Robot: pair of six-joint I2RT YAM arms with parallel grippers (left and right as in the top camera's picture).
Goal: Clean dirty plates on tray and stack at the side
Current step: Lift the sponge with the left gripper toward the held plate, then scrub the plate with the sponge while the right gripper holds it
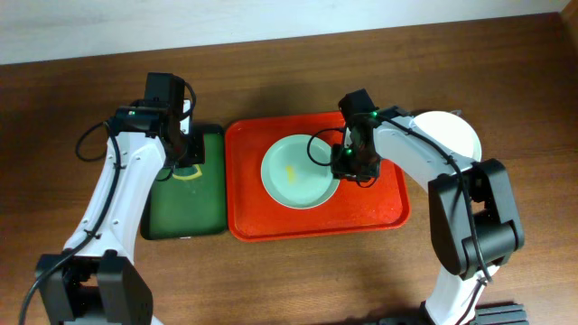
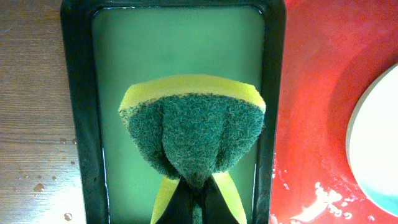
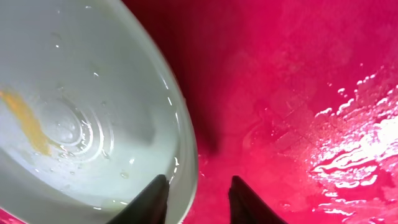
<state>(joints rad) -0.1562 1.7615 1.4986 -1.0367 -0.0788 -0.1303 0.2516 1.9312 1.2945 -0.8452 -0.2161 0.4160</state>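
Plate (image 1: 291, 171), yellow-smeared: lay mid red tray (image 1: 271, 227). Right tool (image 3: 199, 186): released, jaws stood astride the plate's rim. Left tool (image 2: 193, 202): clenched on sponge (image 2: 193, 130), hung over green tray (image 2: 78, 124). White plate (image 1: 452, 131): sat on surface (image 1: 90, 81) right of red tray.

The tool (image 2: 194, 198) pinches a folded sponge (image 2: 193, 127), its green scouring face toward the camera and yellow foam showing along the top edge. Beneath lies a dark green tray (image 2: 78, 124) with a wet floor. Just right sits the wet red tray (image 2: 311, 93), carrying a pale plate (image 2: 380, 146). At left, the wooden table (image 2: 31, 93) bears a few droplets.
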